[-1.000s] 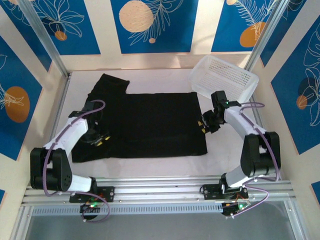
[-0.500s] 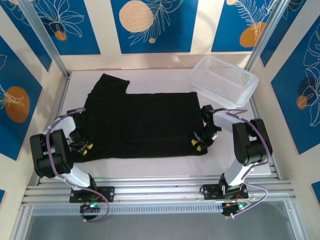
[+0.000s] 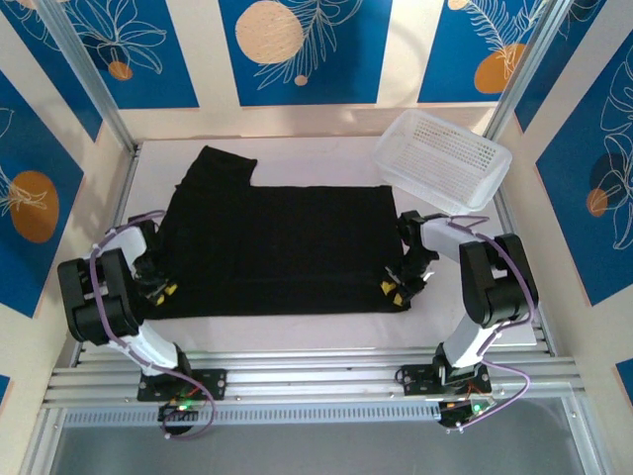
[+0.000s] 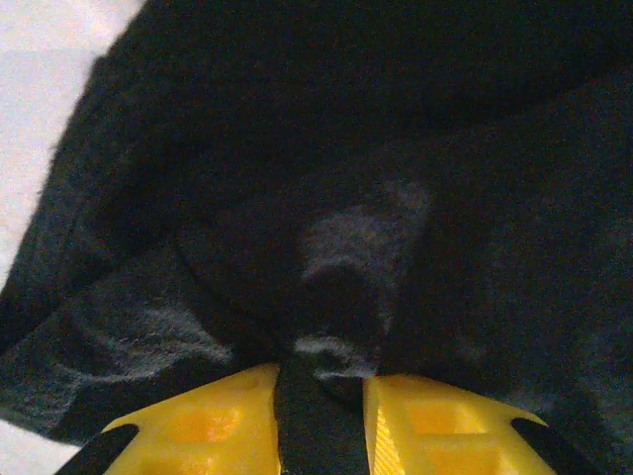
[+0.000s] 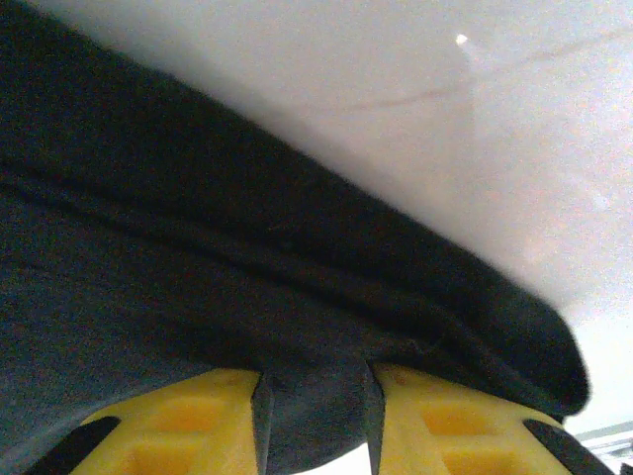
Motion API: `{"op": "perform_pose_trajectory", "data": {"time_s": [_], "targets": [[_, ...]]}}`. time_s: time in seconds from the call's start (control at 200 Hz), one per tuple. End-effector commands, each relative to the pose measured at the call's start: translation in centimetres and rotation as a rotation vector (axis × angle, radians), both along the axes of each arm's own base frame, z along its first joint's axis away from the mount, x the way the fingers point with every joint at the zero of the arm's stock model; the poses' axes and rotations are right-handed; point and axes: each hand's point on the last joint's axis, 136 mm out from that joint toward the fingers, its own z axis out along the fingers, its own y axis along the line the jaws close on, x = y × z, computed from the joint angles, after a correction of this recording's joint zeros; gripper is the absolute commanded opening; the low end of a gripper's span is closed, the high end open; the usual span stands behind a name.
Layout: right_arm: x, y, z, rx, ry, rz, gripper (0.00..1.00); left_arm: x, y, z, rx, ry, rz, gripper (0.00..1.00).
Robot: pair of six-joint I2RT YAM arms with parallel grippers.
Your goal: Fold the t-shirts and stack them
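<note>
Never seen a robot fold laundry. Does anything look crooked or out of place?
The white basket sits skewed in the far right corner, and the black t-shirt is lopsided: one sleeve sticks out far left, the near-left corner bunched in the left gripper.

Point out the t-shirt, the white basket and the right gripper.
t-shirt (image 3: 287, 247): top external view, middle of the black body panel.
white basket (image 3: 445, 153): top external view, its perforated floor.
right gripper (image 3: 393, 291): top external view, between its yellow fingertips at the t-shirt's near right corner.
</note>
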Motion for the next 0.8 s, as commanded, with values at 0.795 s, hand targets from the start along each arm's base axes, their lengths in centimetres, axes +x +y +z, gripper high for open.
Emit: {"op": "perform_pose_trajectory", "data": {"time_s": [0.795], "targets": [[10.0,3.7,10.2,0.02,-0.642,0.353,0.49,14.1,-2.5,11.9,0.02,-0.438,-0.165,0.42]]}}
